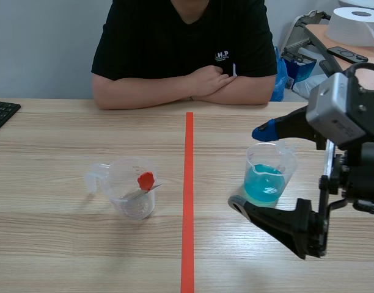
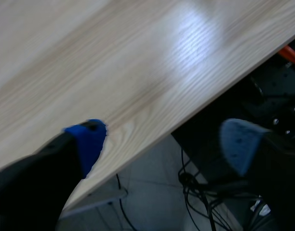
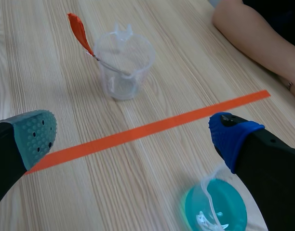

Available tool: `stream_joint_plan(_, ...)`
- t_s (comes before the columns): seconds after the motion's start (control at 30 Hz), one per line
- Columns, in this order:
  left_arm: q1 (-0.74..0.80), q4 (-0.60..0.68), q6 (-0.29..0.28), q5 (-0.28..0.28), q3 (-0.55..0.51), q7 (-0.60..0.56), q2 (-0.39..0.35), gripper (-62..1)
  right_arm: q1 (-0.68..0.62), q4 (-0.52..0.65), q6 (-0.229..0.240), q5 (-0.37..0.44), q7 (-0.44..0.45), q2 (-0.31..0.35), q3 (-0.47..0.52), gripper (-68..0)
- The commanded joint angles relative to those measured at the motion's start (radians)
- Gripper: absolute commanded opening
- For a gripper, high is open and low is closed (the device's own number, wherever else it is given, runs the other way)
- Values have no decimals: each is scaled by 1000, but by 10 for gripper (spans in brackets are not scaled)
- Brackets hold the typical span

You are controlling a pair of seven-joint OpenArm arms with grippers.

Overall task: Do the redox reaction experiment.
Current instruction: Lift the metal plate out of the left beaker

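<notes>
While the right gripper (image 1: 254, 168) hangs low over the table (image 1: 65, 250) on the right side of the tape line (image 1: 188, 183), its fingers stand wide apart, and the blue beaker (image 1: 264, 183) is below them. This beaker stands upright and holds blue liquid. In the right wrist view the right gripper (image 3: 133, 134) is also wide, and the blue beaker (image 3: 215, 209) is just beside the finger with the blue pad (image 3: 229, 137); whether they touch, I cannot tell. The clear beaker (image 1: 133, 195) stands upright on the other side of the line, well apart from the blue one. A tool (image 1: 146, 180) with a red end leans inside it, the red end above the rim. The left gripper (image 2: 163, 142) shows only in its own wrist view: it is wide open and holds nothing, above the edge of the table (image 2: 113, 62), with cables (image 2: 200, 192) on the floor below. A person (image 1: 181, 43) sits across the table with folded arms, and a keyboard (image 1: 0, 113) lies at the far left.
</notes>
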Motion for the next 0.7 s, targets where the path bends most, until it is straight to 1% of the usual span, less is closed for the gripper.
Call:
stream_joint_plan(0.0,6,9,1,26,1,-17,-3,-331,51,2,-2,-3,17,-23,-24,4)
stream_joint_plan(0.03,5,-8,2,43,1,-18,-3,-396,80,-11,-2,-17,18,-39,-52,4)
stream_joint_plan(0.07,2,-22,1,60,1,-18,-3,-447,106,-24,-3,-35,18,-56,-79,4)
stream_joint_plan(0.1,0,-36,1,70,1,-18,-3,-485,135,-38,-3,-55,19,-76,-109,4)
stream_joint_plan(0.17,-7,-61,-2,98,1,-19,-2,-519,181,-64,-3,-88,20,-112,-160,4)
stream_joint_plan(0.27,-28,-100,-2,116,1,-25,11,-524,238,-100,-3,-148,21,-170,-233,4)
stream_joint_plan(0.37,-71,-149,-3,159,1,-28,34,-524,293,-138,-8,-203,21,-225,-300,4)
stream_joint_plan(0.5,-135,-210,-6,242,1,-29,70,-524,354,-187,-11,-248,35,-279,-362,-2)
stream_joint_plan(0.6,-182,-251,-6,304,1,-28,98,-524,395,-227,-15,-274,35,-311,-397,-30)
stream_joint_plan(0.67,-209,-276,-6,343,1,-27,115,-524,417,-252,-26,-285,40,-328,-418,-60)
